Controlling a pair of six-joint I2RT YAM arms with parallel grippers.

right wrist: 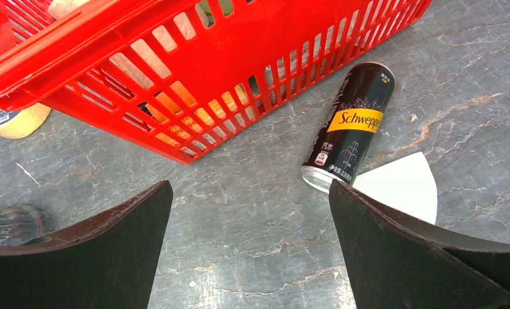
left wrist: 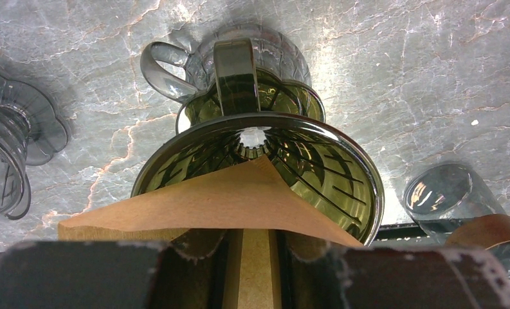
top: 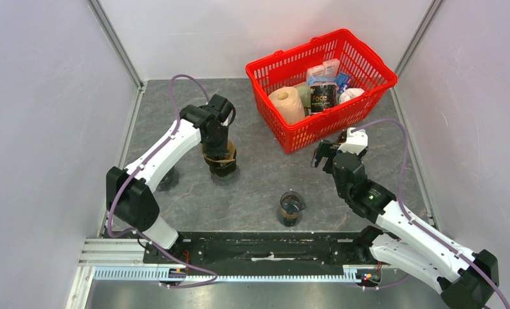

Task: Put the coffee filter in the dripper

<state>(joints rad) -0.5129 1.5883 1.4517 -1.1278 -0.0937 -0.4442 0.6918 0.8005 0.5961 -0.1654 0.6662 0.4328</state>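
Grey marble table (top: 258, 174), left gripper (left wrist: 255, 254) clamped on one brown coffee filter (left wrist: 226, 199), its tip inside one dark dripper (left wrist: 329, 167), second clear dripper (left wrist: 8, 148) nearby, right gripper (right wrist: 249, 193) spread wide beside one red basket (right wrist: 175, 38), one black can (right wrist: 352, 122), one glass (top: 291, 209).
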